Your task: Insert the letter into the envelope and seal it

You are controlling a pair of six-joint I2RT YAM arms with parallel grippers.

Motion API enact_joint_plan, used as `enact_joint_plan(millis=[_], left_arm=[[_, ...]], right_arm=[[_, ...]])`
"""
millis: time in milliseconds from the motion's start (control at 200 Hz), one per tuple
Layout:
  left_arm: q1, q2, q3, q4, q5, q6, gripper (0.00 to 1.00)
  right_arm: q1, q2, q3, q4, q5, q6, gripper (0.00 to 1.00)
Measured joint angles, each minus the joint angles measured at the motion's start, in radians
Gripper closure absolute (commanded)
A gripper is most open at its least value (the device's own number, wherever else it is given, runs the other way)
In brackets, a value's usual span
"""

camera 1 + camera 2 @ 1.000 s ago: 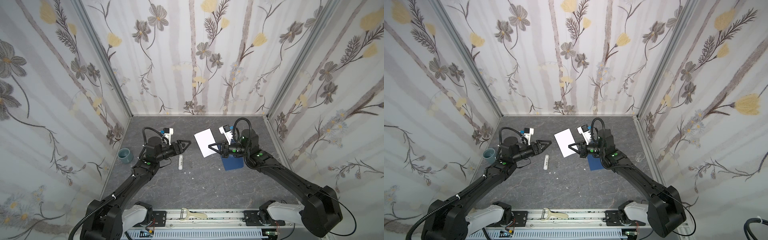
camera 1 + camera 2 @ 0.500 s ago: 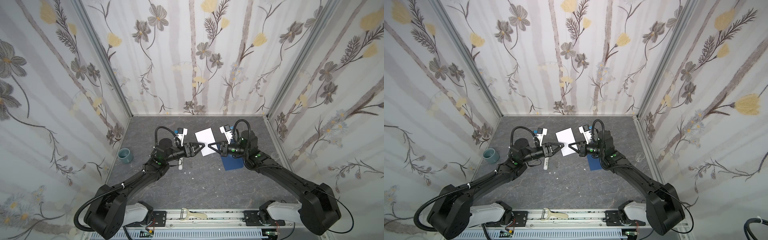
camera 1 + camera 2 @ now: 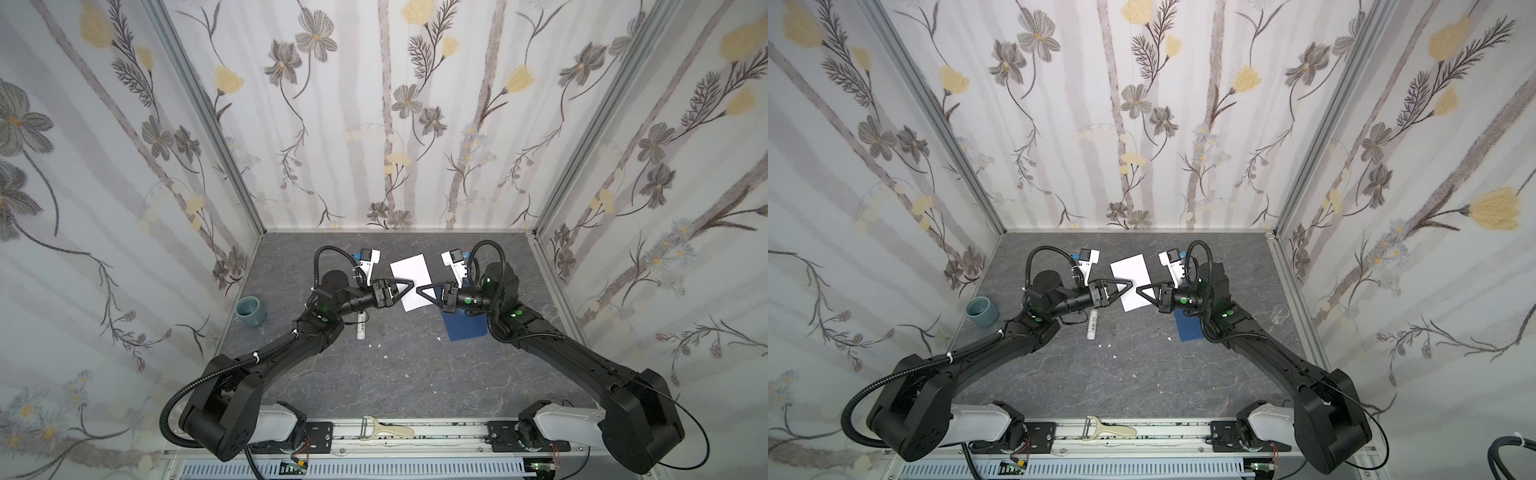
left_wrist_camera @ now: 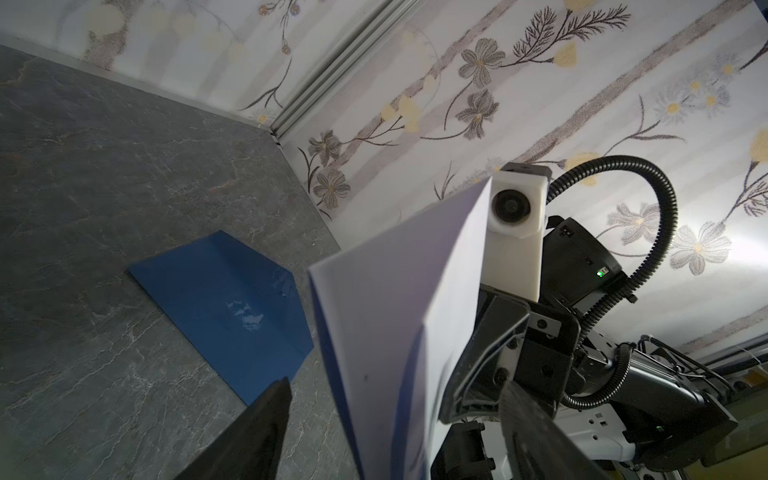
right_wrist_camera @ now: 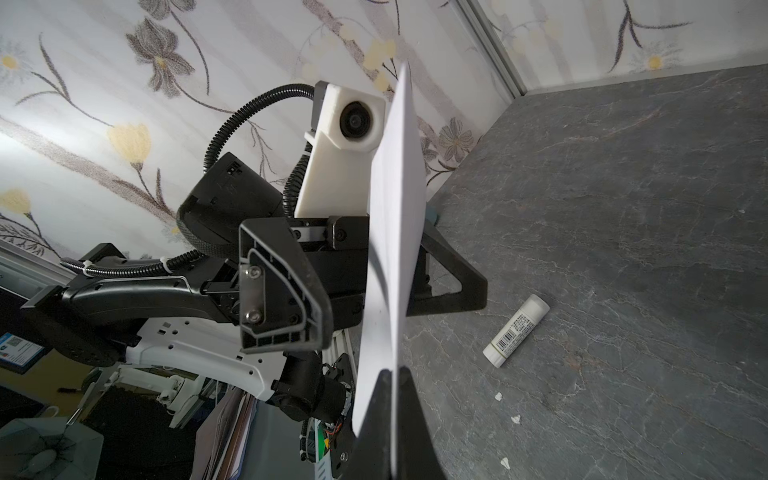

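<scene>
Fingertips of the right gripper are clamping the right edge of the letter, holding it aloft, white face up, above the table, while the left gripper is standing wide with its jaws straddling the left edge. Thin, light and floppy, the letter is probably needing mid-edge holds to avoid sagging or creasing. The envelope is lying flat just right, beneath the right arm.

A white glue stick lies on the grey table just behind the left fingers, with a teal cup well apart, farther to the left.
</scene>
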Motion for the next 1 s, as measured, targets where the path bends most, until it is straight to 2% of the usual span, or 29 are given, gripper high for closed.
enact_joint_plan(millis=[170, 270, 400, 550, 755, 839, 939, 999], left_arm=[[-0.004, 0.033, 0.009, 0.034, 0.031, -0.024, 0.44], [-0.005, 0.042, 0.010, 0.050, 0.049, -0.036, 0.53], [-0.005, 0.043, 0.012, 0.072, 0.056, -0.050, 0.58], [-0.005, 0.043, 0.012, 0.090, 0.066, -0.057, 0.69], [-0.005, 0.051, 0.014, 0.100, 0.071, -0.069, 0.82], [-0.005, 0.052, 0.014, 0.105, 0.076, -0.076, 0.84], [-0.004, 0.052, 0.014, 0.107, 0.077, -0.080, 0.91], [-0.004, 0.052, 0.014, 0.107, 0.078, -0.081, 0.99]], right_arm=[[0.001, 0.000, -0.002, 0.007, -0.011, 0.009, 1.00], [0.003, 0.002, -0.002, 0.013, -0.011, 0.009, 0.96], [0.003, 0.002, -0.002, 0.023, -0.013, 0.011, 0.88], [0.003, 0.002, -0.002, 0.028, -0.013, 0.012, 0.82], [0.004, 0.002, -0.002, 0.028, -0.010, 0.012, 0.79], [0.004, 0.002, -0.002, 0.028, -0.010, 0.012, 0.78], [0.004, 0.002, -0.002, 0.028, -0.010, 0.012, 0.76], [0.004, 0.002, -0.002, 0.028, -0.010, 0.012, 0.74]])
